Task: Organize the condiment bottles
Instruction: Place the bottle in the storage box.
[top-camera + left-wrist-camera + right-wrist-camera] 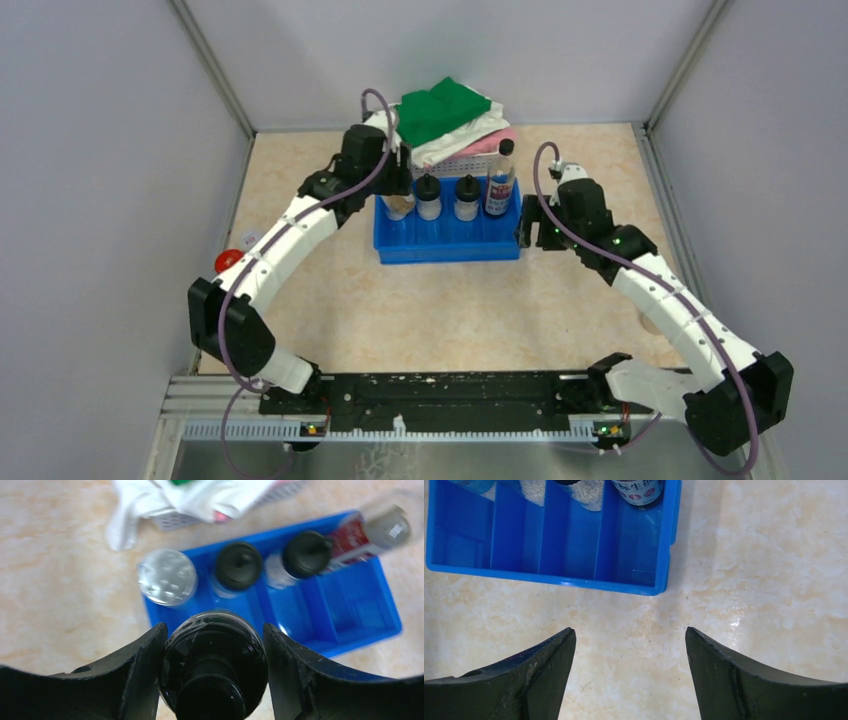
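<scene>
Condiment bottles (pixel 466 197): four stand along the far row of the blue compartmented plastic tray (pixel 350 615). The left gripper (pixel 212 635) is clamped on a dark glass black-capped bottle (pixel 214 680) by the tray's left end. I'd lower it upright into a free slot. The right gripper (pixel 630 640) hangs open and empty.

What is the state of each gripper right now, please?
Left gripper: closed on a dark bottle with a black cap.
Right gripper: open, holding nothing.

Left hand (pixel 215 632) clamped on dark bottle (pixel 214 667), right hand (pixel 630 636) open, pointing down
</scene>
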Available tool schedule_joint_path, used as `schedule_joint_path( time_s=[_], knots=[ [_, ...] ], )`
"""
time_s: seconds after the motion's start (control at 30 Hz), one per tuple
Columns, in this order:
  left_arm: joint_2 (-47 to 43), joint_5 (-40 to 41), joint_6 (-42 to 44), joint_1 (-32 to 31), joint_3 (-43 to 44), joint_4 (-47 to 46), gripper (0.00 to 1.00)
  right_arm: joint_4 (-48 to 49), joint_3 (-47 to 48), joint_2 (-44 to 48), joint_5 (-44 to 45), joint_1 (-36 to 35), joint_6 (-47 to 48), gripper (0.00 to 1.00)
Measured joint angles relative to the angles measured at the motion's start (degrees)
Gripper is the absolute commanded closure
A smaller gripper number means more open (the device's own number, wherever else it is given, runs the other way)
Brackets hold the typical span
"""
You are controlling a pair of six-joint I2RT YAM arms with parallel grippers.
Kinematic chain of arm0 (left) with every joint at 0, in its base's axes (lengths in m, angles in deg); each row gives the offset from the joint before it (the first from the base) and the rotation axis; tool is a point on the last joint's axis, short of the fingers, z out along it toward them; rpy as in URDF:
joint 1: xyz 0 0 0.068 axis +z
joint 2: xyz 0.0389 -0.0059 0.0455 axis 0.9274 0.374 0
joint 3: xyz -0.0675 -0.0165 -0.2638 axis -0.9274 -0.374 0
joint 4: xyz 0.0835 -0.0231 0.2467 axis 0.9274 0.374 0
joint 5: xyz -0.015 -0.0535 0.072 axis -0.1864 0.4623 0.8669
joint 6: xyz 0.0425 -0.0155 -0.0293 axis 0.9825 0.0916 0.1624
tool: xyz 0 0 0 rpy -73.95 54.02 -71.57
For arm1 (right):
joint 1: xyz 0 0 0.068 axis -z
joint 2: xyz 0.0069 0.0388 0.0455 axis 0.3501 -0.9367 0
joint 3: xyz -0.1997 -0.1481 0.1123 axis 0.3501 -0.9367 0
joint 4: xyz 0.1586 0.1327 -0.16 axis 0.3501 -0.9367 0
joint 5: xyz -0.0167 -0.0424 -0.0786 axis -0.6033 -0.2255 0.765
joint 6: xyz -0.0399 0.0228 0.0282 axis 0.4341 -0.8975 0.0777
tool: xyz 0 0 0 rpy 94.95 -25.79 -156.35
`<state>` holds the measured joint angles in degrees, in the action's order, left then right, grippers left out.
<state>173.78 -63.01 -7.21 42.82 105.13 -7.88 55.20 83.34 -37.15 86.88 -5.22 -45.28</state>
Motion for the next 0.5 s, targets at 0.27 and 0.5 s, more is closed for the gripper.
schedule_joint_path(
  time_s=[0.27,0.5],
  knots=[
    [1.86,2.12,-0.68,-13.94,0.02,-1.29,0.8,-5.55,5.44,1.95,7.45,0.02,0.0,0.2],
    [12.66,3.48,-1.01,-18.16,4.7,-4.11,0.81,-8.07,5.73,3.93,9.68,0.02,0.02,0.2]
  ],
)
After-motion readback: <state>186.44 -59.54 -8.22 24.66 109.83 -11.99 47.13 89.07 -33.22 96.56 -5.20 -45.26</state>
